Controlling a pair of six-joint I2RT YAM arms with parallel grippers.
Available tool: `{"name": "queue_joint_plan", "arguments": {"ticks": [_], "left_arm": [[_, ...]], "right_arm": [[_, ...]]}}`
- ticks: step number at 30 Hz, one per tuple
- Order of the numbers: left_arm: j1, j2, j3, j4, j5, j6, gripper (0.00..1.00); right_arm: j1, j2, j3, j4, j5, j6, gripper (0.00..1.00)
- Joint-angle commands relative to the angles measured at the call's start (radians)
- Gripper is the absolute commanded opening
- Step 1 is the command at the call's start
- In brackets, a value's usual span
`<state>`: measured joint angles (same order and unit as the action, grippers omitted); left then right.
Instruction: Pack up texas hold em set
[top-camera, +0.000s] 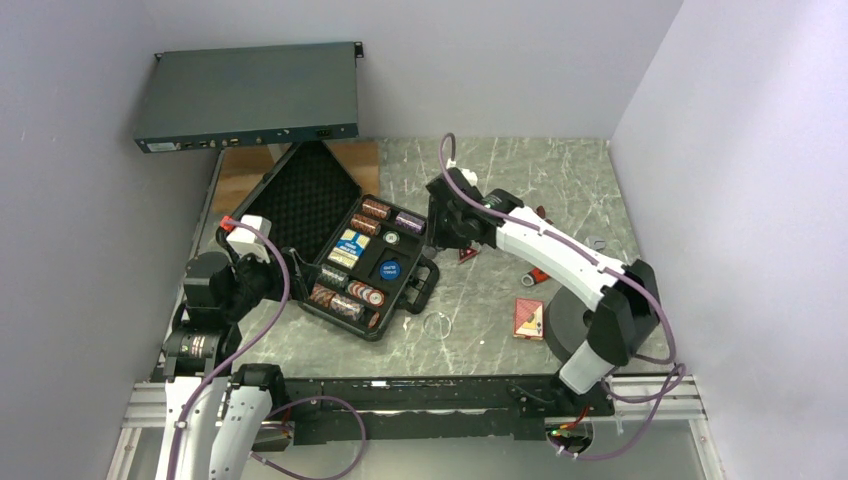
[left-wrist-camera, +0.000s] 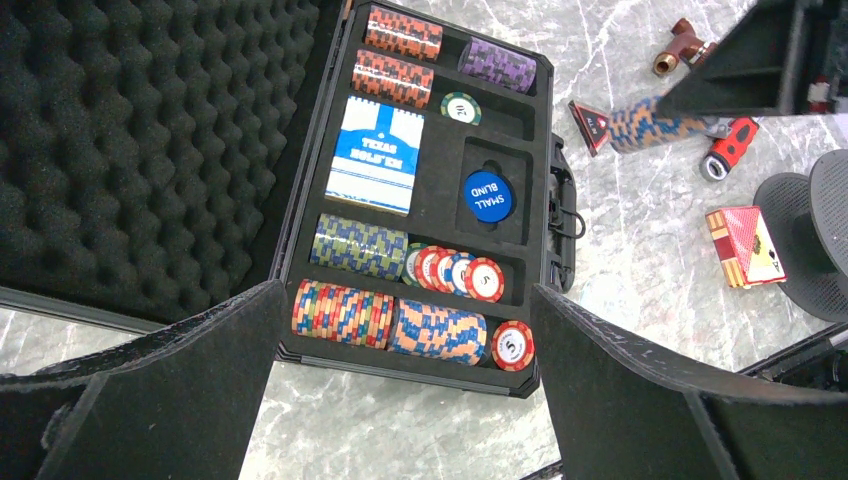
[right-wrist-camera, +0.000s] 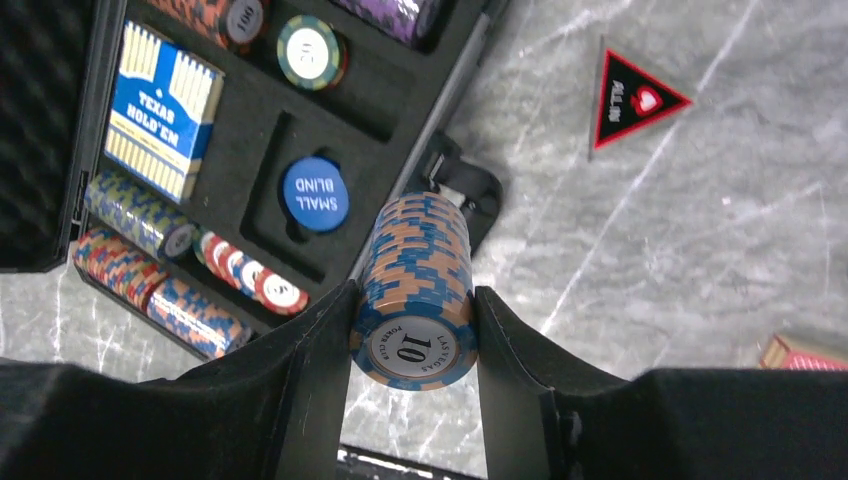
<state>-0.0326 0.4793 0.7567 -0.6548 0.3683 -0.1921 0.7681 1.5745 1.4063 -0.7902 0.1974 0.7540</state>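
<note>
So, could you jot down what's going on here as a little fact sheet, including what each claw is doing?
case: open, foam lid laid back
right claw: shut on chip roll, near the case's handle side
left claw: open, empty, above the case
packed: blue card box, Small Blind disc, several other rolls
on table: red card box, triangular marker

Soft, even light is falling from overhead, casting no hard shadows.
The grey marbled table top (top-camera: 560, 190) is giving back a mild sheen, while the black egg-crate foam lining (left-wrist-camera: 120, 130) is swallowing light. In the left wrist view the black fingers (left-wrist-camera: 640, 400) of the left gripper (left-wrist-camera: 407, 290) are blurring close to the lens. The roll of orange-and-blue striped poker chips (right-wrist-camera: 415, 290) is showing sharp in the right wrist view.
</note>
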Motion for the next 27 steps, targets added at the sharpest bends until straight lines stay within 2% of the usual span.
{"name": "queue_joint_plan", "arguments": {"ticks": [1, 17, 27], "left_arm": [[-0.003, -0.010, -0.004, 0.039, -0.004, 0.008, 0.98], [-0.003, -0.002, -0.005, 0.041, 0.001, 0.009, 0.98], [-0.003, 0.000, -0.005, 0.041, 0.001, 0.009, 0.98]], "right_arm": [[-0.023, 0.059, 0.111, 0.113, -0.079, -0.070, 0.00], [-0.064, 0.285, 0.267, 0.196, -0.222, -0.110, 0.00], [-0.077, 0.352, 0.314, 0.203, -0.231, -0.120, 0.00]]}}
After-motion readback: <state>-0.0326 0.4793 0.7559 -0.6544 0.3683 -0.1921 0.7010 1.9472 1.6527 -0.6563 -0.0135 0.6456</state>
